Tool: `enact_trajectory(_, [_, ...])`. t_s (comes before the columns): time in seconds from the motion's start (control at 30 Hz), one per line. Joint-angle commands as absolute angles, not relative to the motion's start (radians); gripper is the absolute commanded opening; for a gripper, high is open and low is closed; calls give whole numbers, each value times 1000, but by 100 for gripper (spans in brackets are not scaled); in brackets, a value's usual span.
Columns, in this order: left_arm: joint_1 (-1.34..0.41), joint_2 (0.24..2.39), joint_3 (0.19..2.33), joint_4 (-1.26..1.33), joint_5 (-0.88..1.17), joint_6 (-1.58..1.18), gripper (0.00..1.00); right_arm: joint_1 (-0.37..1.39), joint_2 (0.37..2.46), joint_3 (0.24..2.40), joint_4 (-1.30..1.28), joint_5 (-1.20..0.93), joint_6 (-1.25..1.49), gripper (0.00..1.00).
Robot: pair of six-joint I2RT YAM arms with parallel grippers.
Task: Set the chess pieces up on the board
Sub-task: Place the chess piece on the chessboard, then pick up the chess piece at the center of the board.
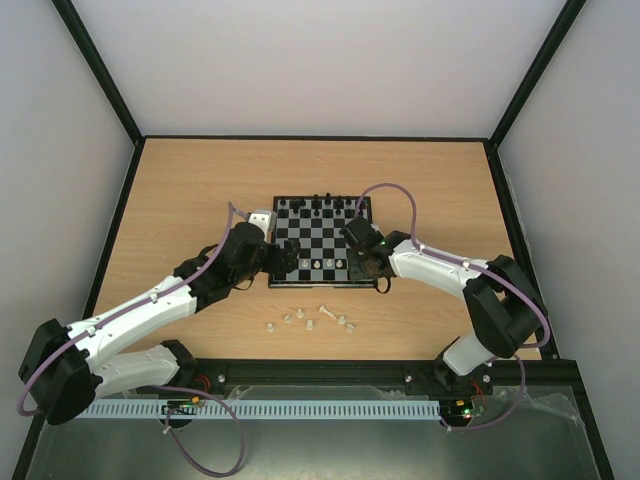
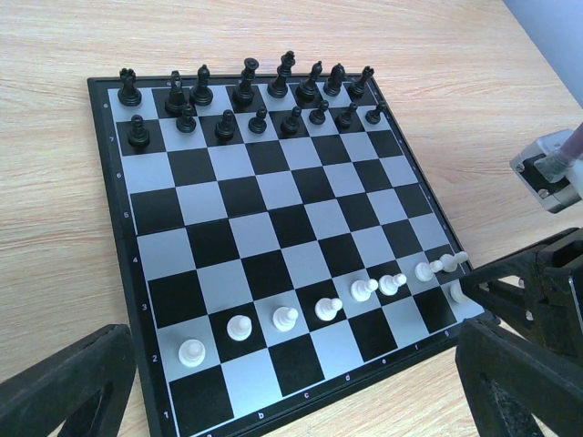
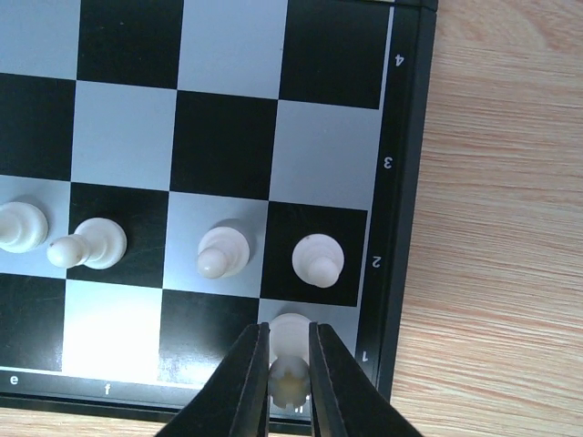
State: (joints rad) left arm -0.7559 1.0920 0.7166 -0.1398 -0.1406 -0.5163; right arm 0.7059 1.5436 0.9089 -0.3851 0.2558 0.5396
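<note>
The table [image 1: 190,190] top is pale wood with fine lines in it, smooth and not shiny. The board [image 2: 267,273] is smooth with a soft shine. The whitish chess pieces [image 3: 317,259] look like milky, shiny plastic. The black pieces [image 2: 244,86] are glossy too. The right gripper [image 3: 287,332] has fingers [image 3: 248,391] of dull black plastic. The arm shells [image 1: 130,312] are smooth white plastic.

board [image 2: 273,218] black/pale-grey checks; chess pieces [image 2: 329,309] whitish; table [image 1: 200,190] light woodgrain
</note>
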Motion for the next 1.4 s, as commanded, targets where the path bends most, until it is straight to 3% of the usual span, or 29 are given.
enact_trajectory(0.0, [-752, 1096, 707, -127, -158, -518, 99, 701, 1565, 932, -404, 249, 522, 14])
enact_trajectory(0.87, [-751, 1114, 709, -123, -159, -518, 99, 701, 1494, 926, -464, 263, 526, 18])
enact_trajectory(1.0, [-752, 1109, 707, -122, -165, -520, 99, 709, 1385, 927, -478, 213, 524, 24])
enact_trajectory(1.37, [-749, 1104, 706, -127, -191, -523, 99, 980, 1174, 764, -521, 165, 647, 30])
